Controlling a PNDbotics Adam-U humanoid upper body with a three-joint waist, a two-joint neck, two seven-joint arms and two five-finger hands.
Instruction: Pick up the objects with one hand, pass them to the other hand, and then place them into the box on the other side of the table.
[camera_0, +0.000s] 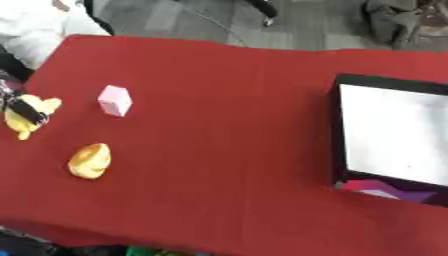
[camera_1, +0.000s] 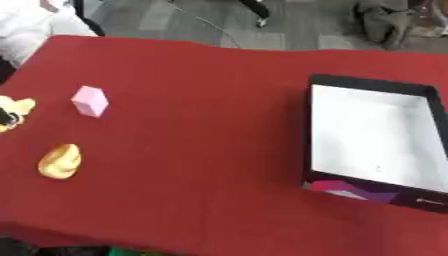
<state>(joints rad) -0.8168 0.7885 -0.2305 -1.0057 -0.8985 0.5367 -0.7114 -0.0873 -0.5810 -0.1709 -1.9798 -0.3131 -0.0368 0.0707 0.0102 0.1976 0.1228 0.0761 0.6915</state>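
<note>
A yellow soft object (camera_0: 39, 106) lies at the table's far left edge. My left hand (camera_0: 24, 112) comes in from the left, and a dark finger is curled across that object. Only a small part of the hand shows. A pink block (camera_0: 115, 100) stands a little to the right of it. Nearer the front edge lies a second yellow rounded object (camera_0: 90, 160). On the right side of the table stands the black-rimmed box (camera_1: 308, 131) with a white inside; nothing shows on its white floor. My right hand is out of sight.
The red cloth (camera_0: 219, 125) covers the whole table. Pink and purple print shows on the box's near wall (camera_1: 350, 190). White fabric (camera_0: 35, 25) lies beyond the far left corner, and grey floor with a cable runs along the far edge.
</note>
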